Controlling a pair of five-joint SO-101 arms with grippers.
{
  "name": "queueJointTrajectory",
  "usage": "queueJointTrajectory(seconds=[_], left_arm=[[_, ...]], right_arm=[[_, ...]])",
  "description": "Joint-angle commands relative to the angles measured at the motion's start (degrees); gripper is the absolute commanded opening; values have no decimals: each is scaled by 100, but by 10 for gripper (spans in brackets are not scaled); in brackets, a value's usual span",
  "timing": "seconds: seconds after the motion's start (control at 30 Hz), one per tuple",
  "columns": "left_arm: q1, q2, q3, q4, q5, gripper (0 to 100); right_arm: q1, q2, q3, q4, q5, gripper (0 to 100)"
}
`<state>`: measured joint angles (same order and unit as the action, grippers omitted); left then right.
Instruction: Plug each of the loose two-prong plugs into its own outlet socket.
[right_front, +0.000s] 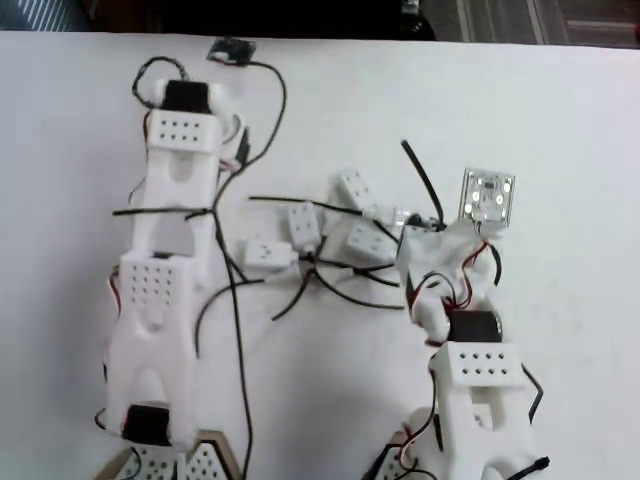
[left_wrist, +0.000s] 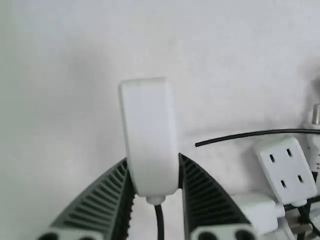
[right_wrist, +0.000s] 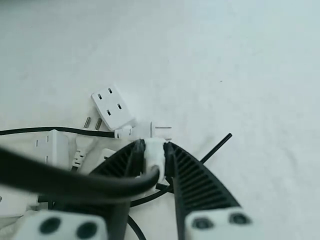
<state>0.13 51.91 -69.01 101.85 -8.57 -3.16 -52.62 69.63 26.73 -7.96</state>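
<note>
White table (right_front: 560, 120). Your left gripper (left_wrist: 153, 161) is clamped tight on a white block (left_wrist: 149, 120) trailing a black cord (left_wrist: 159, 220); an outlet socket (left_wrist: 286, 167) lies near it. Your right gripper (right_wrist: 153, 146) pinches a small plug (right_wrist: 155, 156); a second socket (right_wrist: 112, 107) lies near, flat on the table.

Your surface (right_front: 560, 120) reads as smooth, matt white. The white block (left_wrist: 149, 135) in the left pincer (left_wrist: 155, 167) is smooth plastic with a faint sheen, and its cord (left_wrist: 159, 222) has a glossy black sheath. The pincer fingers (left_wrist: 205, 195) are dark ribbed plastic, matt. Beside the slotted socket (right_wrist: 112, 106) the plug prongs (right_wrist: 88, 121) look different again — bare metal.
</note>
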Motion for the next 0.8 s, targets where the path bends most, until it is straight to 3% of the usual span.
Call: queueJointTrajectory(seconds=[0.0, 0.4, 0.6, 0.77], left_arm=[[154, -1692, 677, 62, -501, 22], [664, -4769, 4879, -70, -1222, 23], [673, -5859, 7077, -774, -1363, 23], [620, -6721, 9310, -2004, -1741, 23]], right_arm=[[31, 22, -316, -119, -26, 17], [22, 40, -316, -119, -26, 17], [22, 48, -316, -119, -26, 17], [22, 48, -316, -119, -26, 17]])
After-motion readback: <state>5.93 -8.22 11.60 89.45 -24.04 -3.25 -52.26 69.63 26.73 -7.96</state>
